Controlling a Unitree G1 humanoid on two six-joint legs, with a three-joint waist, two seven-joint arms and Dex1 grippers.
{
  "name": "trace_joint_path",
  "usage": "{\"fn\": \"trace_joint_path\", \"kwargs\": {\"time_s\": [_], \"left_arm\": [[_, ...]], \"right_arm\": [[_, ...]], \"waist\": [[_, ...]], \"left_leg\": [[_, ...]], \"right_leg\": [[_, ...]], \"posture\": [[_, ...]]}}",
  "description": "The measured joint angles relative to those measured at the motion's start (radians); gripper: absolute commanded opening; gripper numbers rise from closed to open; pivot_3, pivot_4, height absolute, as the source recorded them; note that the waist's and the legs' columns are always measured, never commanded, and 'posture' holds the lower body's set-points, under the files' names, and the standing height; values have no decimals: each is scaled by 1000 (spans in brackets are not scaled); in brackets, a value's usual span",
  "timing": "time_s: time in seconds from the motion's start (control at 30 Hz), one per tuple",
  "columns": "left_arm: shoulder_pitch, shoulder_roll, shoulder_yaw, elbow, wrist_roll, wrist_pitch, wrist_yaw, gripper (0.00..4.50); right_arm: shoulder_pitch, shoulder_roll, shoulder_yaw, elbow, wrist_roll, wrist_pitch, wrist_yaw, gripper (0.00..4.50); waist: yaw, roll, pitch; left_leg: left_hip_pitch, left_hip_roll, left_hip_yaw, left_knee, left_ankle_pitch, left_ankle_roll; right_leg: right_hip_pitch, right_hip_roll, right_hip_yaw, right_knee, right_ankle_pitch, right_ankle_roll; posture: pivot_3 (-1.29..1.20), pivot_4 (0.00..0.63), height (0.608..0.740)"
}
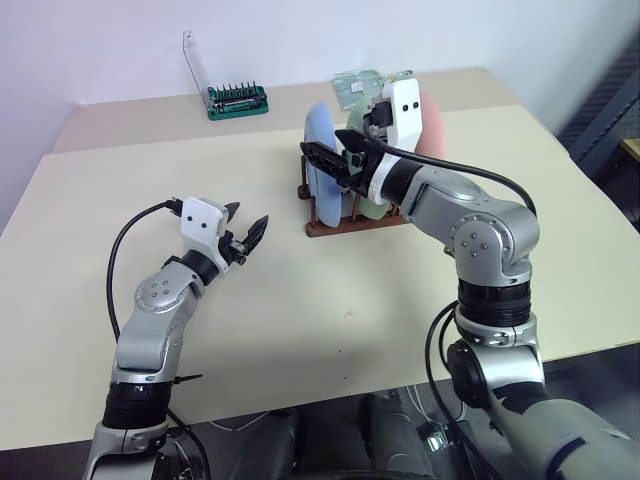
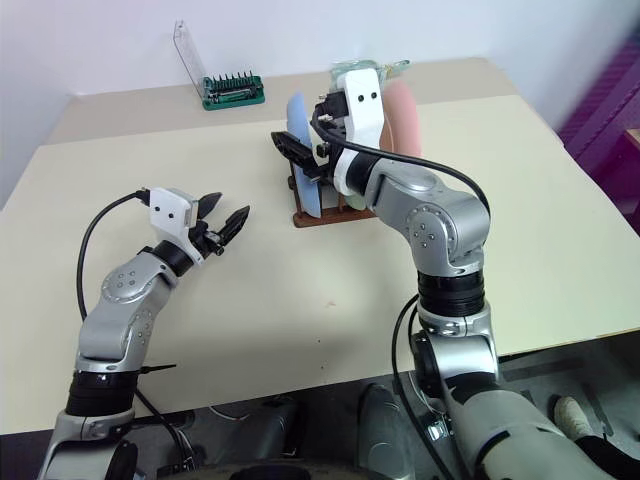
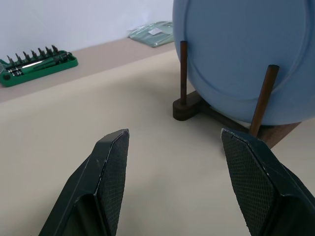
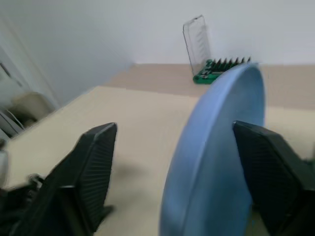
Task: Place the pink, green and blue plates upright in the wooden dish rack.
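Counting three plates (image 2: 297, 150), one rack (image 2: 335, 215)

green bit holder (image 1: 237, 101) at table's far edge, clear lid upright | plastic packet (image 1: 357, 84) behind rack | table (image 1: 200, 330)

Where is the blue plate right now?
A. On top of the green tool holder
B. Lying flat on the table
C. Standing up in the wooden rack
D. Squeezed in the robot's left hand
C. The blue plate stands on its edge between the pegs of the wooden rack, and the right hand is open around its rim, not squeezing it.
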Motion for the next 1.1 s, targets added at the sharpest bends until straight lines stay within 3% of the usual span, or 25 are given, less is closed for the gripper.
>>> {"fn": "trace_joint_path", "kwargs": {"time_s": [0.13,0.23,0.4,0.5,0.63,1.1], "left_arm": [[-5,-2,-5,-1,0,5,0,3054],[-11,-1,-14,-1,2,10,-1,3054],[7,19,-22,4,7,9,-14,3054],[15,44,-31,25,21,-2,-36,3054],[37,72,-50,32,27,-12,-86,3054],[145,111,-66,-22,28,-24,-133,3054]], "right_arm": [[-1,-153,91,-65,-119,-121,94,3537],[49,-277,73,-159,-151,-211,190,3537],[376,-450,-260,-333,80,-183,392,3537],[608,-544,-412,-377,104,-172,462,3537],[845,-547,-441,-342,33,-218,482,3537],[818,-519,-369,-85,-57,-449,522,3537]], "waist": [[5,0,0],[23,-1,0],[51,-1,0],[53,-1,0],[42,2,-1],[49,2,-1]], "left_leg": [[0,0,0,0,0,0],[0,0,1,0,0,1],[0,0,2,2,-1,2],[2,1,3,1,-1,2],[5,1,10,1,-1,2],[6,3,12,1,-2,4]], "right_leg": [[0,0,0,-1,0,0],[1,0,0,-2,0,0],[3,0,1,-4,0,0],[4,0,1,-4,0,0],[3,0,5,-3,0,0],[4,0,6,-3,0,0]], "posture": [[0,150,740],[0,150,740],[0,150,740],[0,150,740],[0,150,740],[0,150,740]]}}
